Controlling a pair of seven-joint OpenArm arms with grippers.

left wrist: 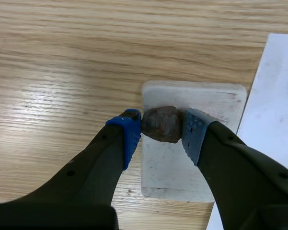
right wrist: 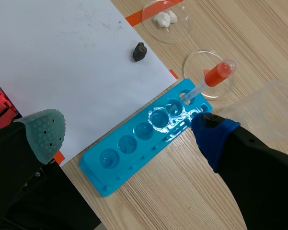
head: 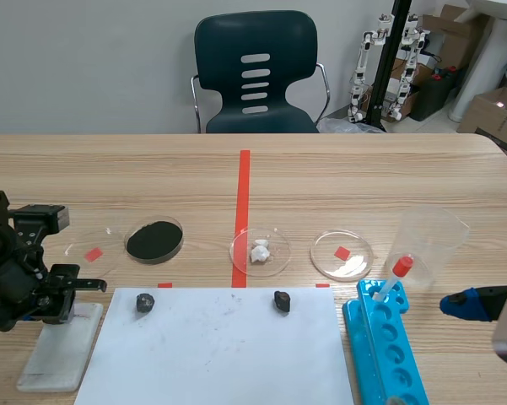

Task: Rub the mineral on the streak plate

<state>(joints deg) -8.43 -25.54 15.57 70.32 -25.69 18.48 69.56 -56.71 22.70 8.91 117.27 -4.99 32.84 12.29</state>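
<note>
Left wrist view: left hand (left wrist: 162, 126) grips the mineral (left wrist: 163, 122) over the streak plate (left wrist: 168, 168).

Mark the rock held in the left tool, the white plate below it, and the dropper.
rock (left wrist: 163, 123), left wrist view, its middle.
white plate (left wrist: 170, 165), left wrist view, bare surface beside the rock.
dropper (right wrist: 219, 72), right wrist view, its orange bulb.

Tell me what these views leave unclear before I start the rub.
1. Left wrist view: whether the mineral touches the streak plate; seen from above, it hides its own underside.
2. Scene view: how the left gripper holds the mineral, hidden behind its own arm.
3. Scene view: the right gripper, mostly cut off by the picture's edge.
</note>
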